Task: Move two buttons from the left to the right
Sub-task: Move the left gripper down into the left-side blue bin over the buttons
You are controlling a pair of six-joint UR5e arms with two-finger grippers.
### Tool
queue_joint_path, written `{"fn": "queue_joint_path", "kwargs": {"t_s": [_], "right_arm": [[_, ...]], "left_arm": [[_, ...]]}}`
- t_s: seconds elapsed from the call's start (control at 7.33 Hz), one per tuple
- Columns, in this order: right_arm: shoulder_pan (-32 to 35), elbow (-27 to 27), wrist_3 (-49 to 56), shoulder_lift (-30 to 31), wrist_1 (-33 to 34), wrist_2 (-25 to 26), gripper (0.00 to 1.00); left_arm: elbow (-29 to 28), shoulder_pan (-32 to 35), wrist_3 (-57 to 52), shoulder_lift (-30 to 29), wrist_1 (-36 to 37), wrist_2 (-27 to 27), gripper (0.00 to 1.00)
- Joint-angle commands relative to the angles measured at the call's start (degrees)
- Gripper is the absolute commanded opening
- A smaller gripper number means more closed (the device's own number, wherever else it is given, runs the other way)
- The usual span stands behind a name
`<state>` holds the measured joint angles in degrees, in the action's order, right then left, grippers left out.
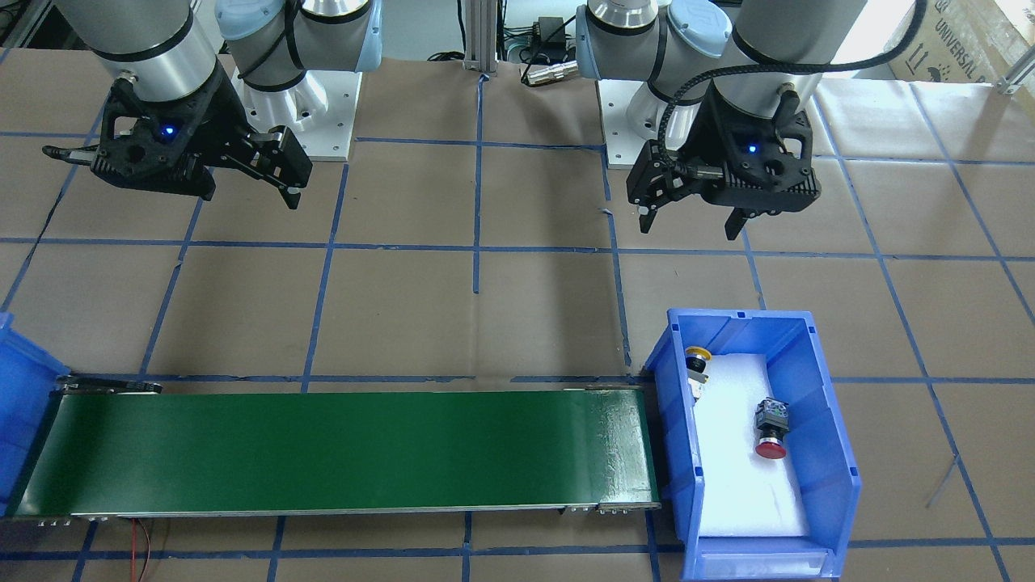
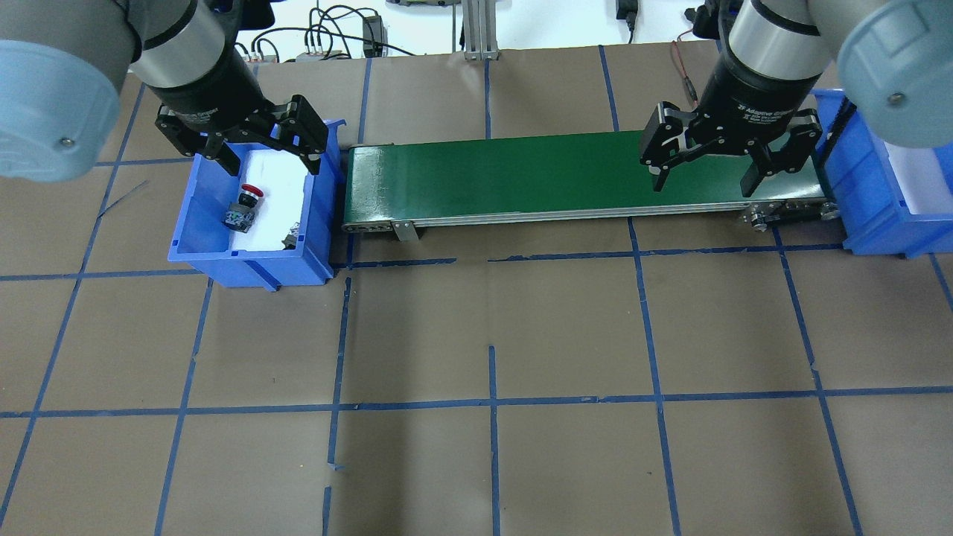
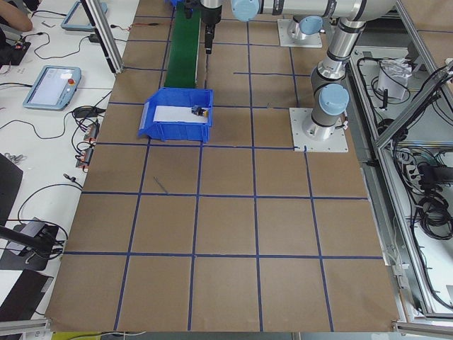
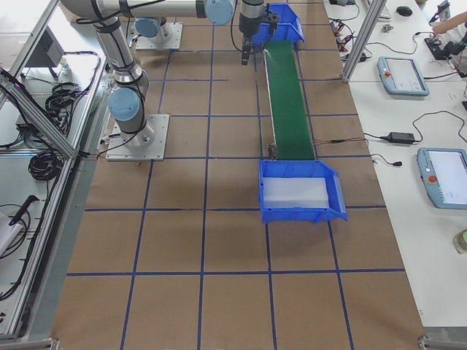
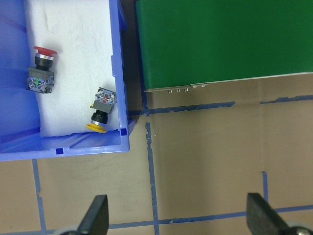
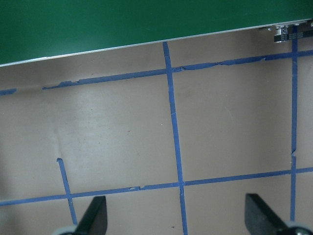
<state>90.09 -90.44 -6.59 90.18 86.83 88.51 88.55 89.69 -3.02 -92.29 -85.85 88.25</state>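
Note:
The red-capped button [image 1: 770,432] and the yellow-capped button [image 1: 697,364] lie on their sides on white foam in the blue bin [image 1: 833,404] at the conveyor's left end. The left wrist view shows both, red [image 5: 41,71] and yellow [image 5: 100,110]. In the overhead view the red one [image 2: 246,205] is plain and the yellow one [image 2: 292,238] is half hidden by the bin wall. My left gripper [image 1: 691,226] is open and empty, high above the table on the robot's side of the bin. My right gripper [image 2: 701,184] is open and empty, high near the belt's right end.
A green conveyor belt [image 2: 506,175] runs between the left bin and a second blue bin [image 2: 864,193] lined with white foam [image 4: 295,193]. Brown paper with blue tape lines covers the table [image 2: 491,335]. The arm bases [image 1: 299,105] stand behind.

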Motion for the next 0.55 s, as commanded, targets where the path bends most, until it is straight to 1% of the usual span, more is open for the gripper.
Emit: {"fn": "queue_joint_path", "kwargs": {"t_s": [0.0,0.14,0.27,0.41], "right_arm": [[0.0,0.0,0.0,0.0,0.18,0.0,0.99],[0.0,0.0,0.0,0.0,0.1,0.0,0.99],[0.0,0.0,-0.09,0.0,0.27,-0.09,0.99],[0.0,0.0,-0.17,0.08,-0.08,-0.26,0.99]], "left_arm": [[-1.98,-6.17,-6.78,-6.02,-0.72,0.16,1.0],[-3.28,-7.76,-8.83,-11.36,1.89,0.34,1.0],[-5.38,-8.38,-10.33,-17.07,7.22,0.86,1.0],[-8.28,-8.22,-10.17,-23.05,8.06,5.39,1.0]]}}
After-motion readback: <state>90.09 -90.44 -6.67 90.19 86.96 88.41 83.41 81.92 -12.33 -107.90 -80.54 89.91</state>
